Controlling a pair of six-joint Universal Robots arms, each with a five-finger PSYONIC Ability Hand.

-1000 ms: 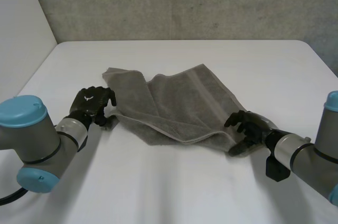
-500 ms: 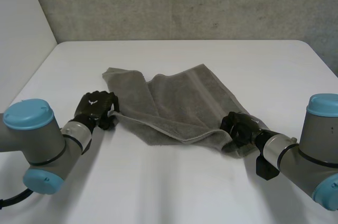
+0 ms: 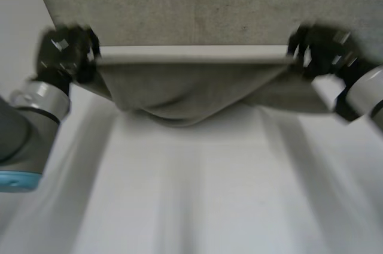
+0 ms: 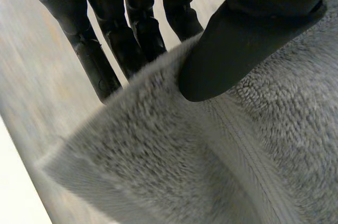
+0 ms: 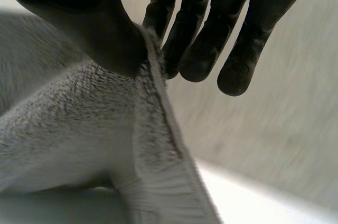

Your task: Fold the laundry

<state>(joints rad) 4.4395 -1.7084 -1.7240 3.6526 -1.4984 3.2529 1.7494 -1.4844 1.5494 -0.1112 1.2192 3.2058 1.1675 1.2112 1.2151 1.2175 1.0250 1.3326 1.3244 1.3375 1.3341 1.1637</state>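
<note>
A grey towel point(image 3: 185, 86) hangs stretched in the air between my two hands, its upper edge pulled taut and its middle sagging down toward the white table point(image 3: 197, 194). My left hand point(image 3: 63, 56) is shut on the towel's left end, with the thumb point(image 4: 248, 39) pressing the terry cloth point(image 4: 222, 150) against the fingers point(image 4: 132, 28). At the other end my right hand point(image 3: 320, 50) is shut on the towel, where its thumb point(image 5: 84, 23) pinches the hemmed edge point(image 5: 158, 145) against the fingers point(image 5: 211, 39).
A grey wall point(image 3: 197, 2) stands behind the table's far edge. The white tabletop spreads bare in front of the hanging towel.
Both hands closed on the towel's ends and lifted it off the table, up and apart. The towel, crumpled flat before, now hangs stretched between them.
</note>
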